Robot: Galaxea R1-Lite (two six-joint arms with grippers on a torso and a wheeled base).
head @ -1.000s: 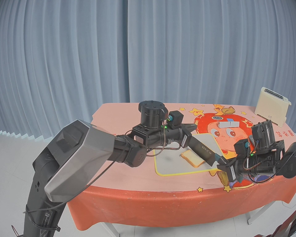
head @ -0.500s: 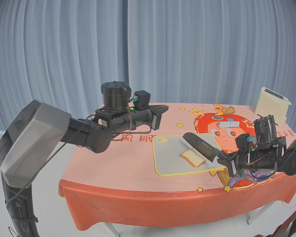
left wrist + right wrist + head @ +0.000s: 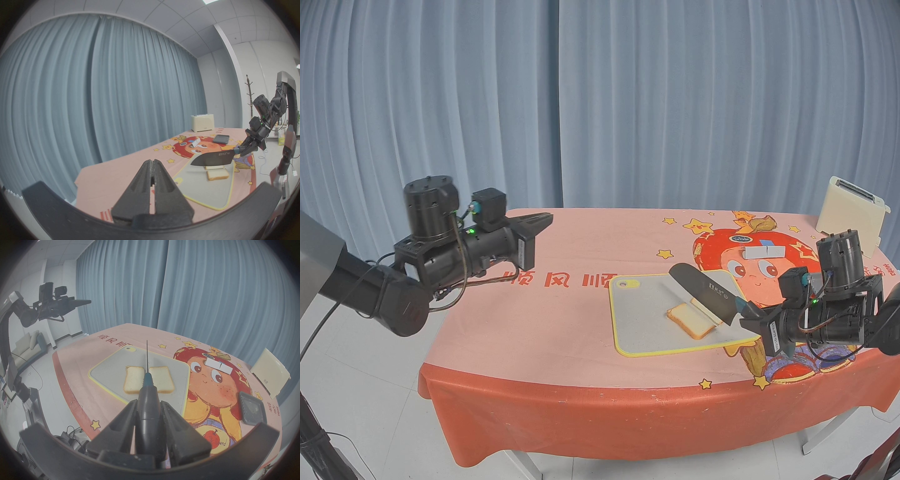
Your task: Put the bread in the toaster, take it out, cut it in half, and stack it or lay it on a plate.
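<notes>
The bread lies on the yellow-rimmed cutting board (image 3: 640, 322) as two pieces, one (image 3: 134, 379) on each side of the blade and the other (image 3: 162, 379) beside it; the nearer piece (image 3: 690, 320) shows in the head view. My right gripper (image 3: 751, 320) (image 3: 148, 404) is shut on the handle of a dark knife (image 3: 703, 292), whose blade hangs just above the bread. My left gripper (image 3: 542, 219) (image 3: 153, 162) is shut and holds nothing, in the air over the table's far left corner. The cream toaster (image 3: 851, 215) stands at the far right. A dark square plate (image 3: 252, 408) lies near it.
Two small white blocks (image 3: 764, 252) sit on the cartoon-printed orange tablecloth (image 3: 550, 325) behind the board. The table's left half is bare cloth. Blue curtains hang close behind the table.
My left arm has drawn back from the bread on the board, far to the left and up. The knife has lifted slightly off the bread.
</notes>
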